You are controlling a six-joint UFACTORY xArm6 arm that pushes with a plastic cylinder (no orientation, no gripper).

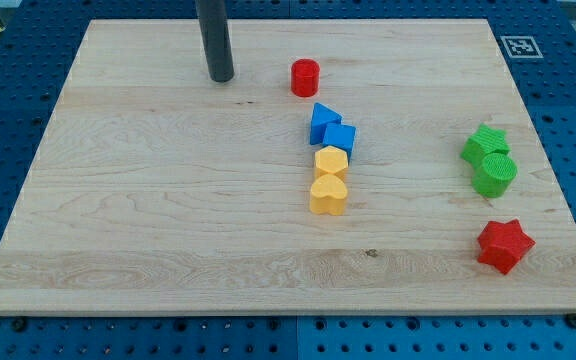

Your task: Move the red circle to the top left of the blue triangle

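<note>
The red circle (305,77) stands near the view's top centre of the wooden board. The blue triangle (322,122) lies just below it and slightly to the right, a short gap apart. A blue cube (340,138) touches the triangle's lower right. My tip (220,77) rests on the board to the left of the red circle, level with it and well apart from it.
A yellow hexagon (331,162) and a yellow heart (328,195) sit in a column under the blue cube. A green star (486,145) and a green circle (495,174) sit at the right. A red star (504,246) lies at the lower right. A marker tag (519,46) is beyond the board's top right corner.
</note>
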